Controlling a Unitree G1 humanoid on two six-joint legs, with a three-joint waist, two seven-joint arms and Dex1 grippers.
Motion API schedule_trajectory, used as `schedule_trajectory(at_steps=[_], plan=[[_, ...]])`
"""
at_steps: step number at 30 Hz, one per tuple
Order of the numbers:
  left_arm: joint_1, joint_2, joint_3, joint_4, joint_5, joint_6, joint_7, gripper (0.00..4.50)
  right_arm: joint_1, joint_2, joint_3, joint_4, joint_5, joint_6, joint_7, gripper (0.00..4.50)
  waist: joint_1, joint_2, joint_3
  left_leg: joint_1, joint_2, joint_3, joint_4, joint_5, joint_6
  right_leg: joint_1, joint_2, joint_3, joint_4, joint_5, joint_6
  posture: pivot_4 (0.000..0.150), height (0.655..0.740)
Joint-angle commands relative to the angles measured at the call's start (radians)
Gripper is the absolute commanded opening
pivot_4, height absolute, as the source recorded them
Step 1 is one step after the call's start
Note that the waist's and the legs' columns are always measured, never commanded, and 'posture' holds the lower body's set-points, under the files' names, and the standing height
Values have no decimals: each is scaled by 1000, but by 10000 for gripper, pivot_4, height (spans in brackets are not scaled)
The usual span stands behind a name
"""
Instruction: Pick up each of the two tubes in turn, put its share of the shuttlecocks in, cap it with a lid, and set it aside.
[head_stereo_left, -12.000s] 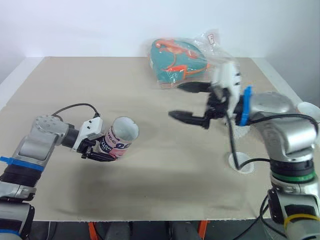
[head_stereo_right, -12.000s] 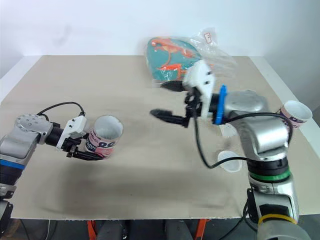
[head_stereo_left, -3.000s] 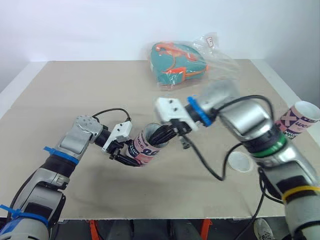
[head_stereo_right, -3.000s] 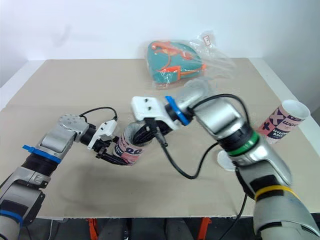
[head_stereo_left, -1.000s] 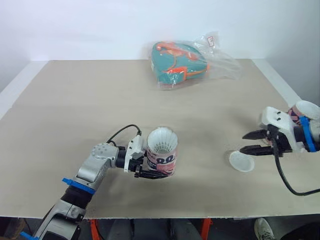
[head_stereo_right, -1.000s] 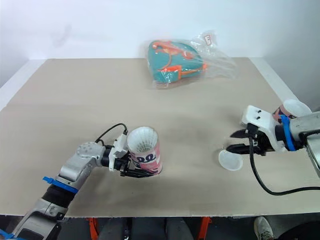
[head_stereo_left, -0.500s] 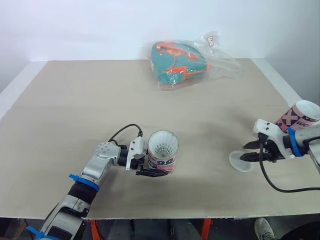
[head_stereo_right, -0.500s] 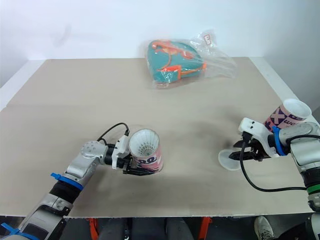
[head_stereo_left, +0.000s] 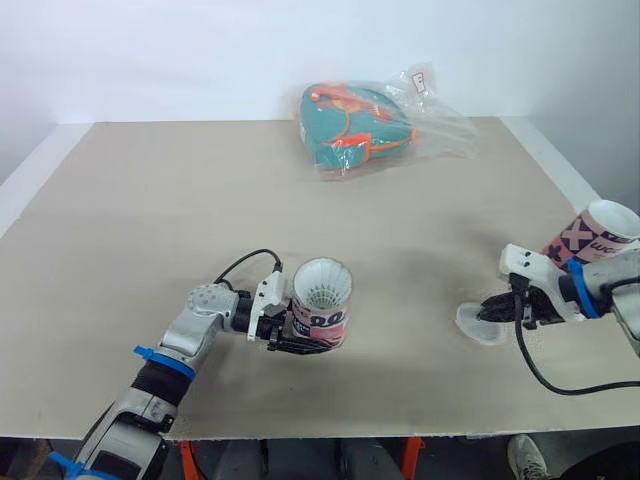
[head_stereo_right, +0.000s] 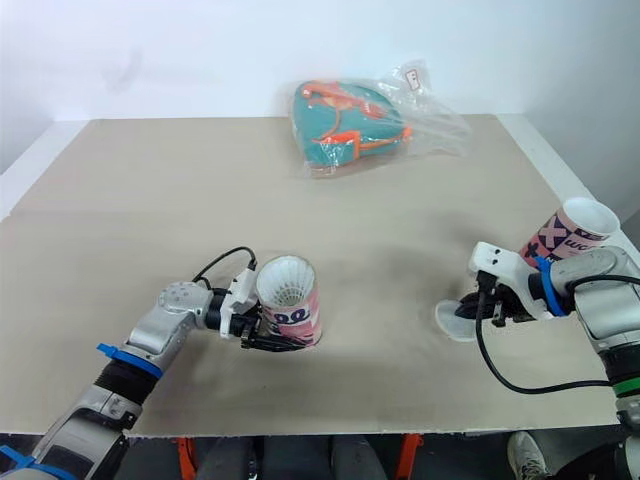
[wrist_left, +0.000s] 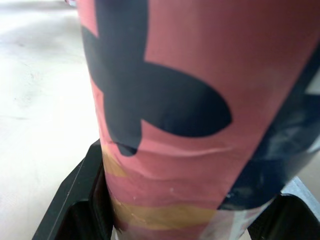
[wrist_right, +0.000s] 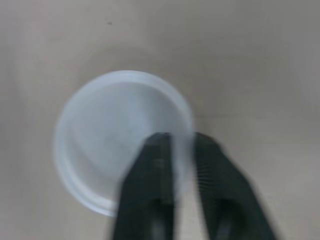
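A pink and navy tube (head_stereo_left: 322, 308) stands upright near the table's front middle, with white shuttlecock feathers (head_stereo_left: 323, 290) showing in its open mouth. My left gripper (head_stereo_left: 300, 338) is closed around the tube's lower part. A translucent white lid (head_stereo_left: 477, 323) lies on the table at the front right. My right gripper (wrist_right: 181, 141) pinches the lid's (wrist_right: 115, 135) near rim, one finger inside and one outside. A second pink tube (head_stereo_left: 597, 232) stands at the right edge, behind the right arm.
A clear plastic bag with a teal and orange item (head_stereo_left: 362, 122) lies at the back of the table (head_stereo_left: 150, 220). The table's right edge runs close to the second tube and the right arm.
The right gripper has moved onto the lid and its fingers have closed on the rim. The left gripper still holds the tube in about the same place.
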Motion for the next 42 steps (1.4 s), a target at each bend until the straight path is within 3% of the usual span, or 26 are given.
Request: schedule_trajectory(at_steps=[1,9,16,20,27,32,42], plan=[[11,22,-29,-2,19,23,-29,27831,22,-12,-1,-27,3,8,11,655,0,0,0,0,0,0,0,0,0,0,0,0,0,0,0,1500,7387],[6,28,-35,19,37,30,-33,27831,-21,0,-34,-130,26,45,-11,655,-2,0,0,0,0,0,0,0,0,0,0,0,0,0,0,1500,7387],[8,16,-34,26,33,23,-21,27831,-193,87,-122,-439,314,271,3,655,0,1,0,0,0,-1,0,0,0,0,0,-1,0,0,0,1500,7387],[-4,13,-35,40,35,20,-27,27831,-368,148,-82,-481,384,336,-9,655,1,1,0,0,0,-2,0,0,0,0,0,-2,0,0,0,1500,7387],[-28,3,-38,62,36,20,-38,27831,-593,249,128,-485,312,286,25,655,1,0,0,-1,0,-3,-1,0,0,-1,0,-3,0,-1,-2,1500,7387],[-22,4,-39,52,30,34,-42,27831,-670,310,239,-481,251,242,38,655,3,0,0,-2,1,-3,-2,0,0,-1,0,-4,0,-1,-3,1500,7387],[-14,-5,-57,44,46,31,-28,27831,-777,402,294,-394,199,159,87,655,3,0,-1,-2,1,-4,-1,0,0,-1,0,-5,0,-1,-4,1500,7387]])
